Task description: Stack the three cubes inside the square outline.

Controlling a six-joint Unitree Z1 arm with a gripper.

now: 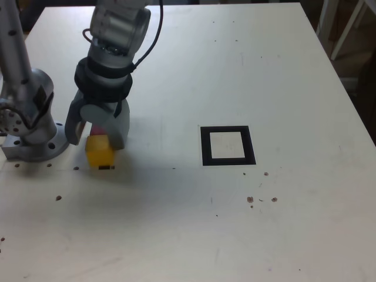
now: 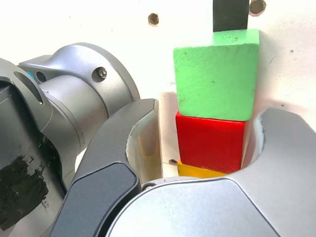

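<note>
While the arm leans down near its own base (image 1: 32, 138) at the exterior view's left, I see the gripper (image 1: 97, 134) lowered over a row of three cubes on the white table (image 1: 247, 70). From the wrist view the red cube (image 2: 210, 140) sits between the two jaws, with the green cube (image 2: 217, 76) touching it on one side and the yellow cube (image 2: 200, 171) touching it on the other, mostly hidden under the gripper body. One jaw looks to be against the red cube's side; at the other I still see a narrow gap, so the jaws stand partly closed around it and I cannot tell whether they grip it yet. In the exterior view only the yellow cube shows plainly, just in front of the jaws, with a sliver of red behind it. A thin black slot (image 2: 230, 15) runs from beyond the green cube. The square outline (image 1: 227, 145) lies well apart, toward the exterior view's right, its white centre bare. Small dark specks (image 1: 261, 197) dot the table just below it.
</note>
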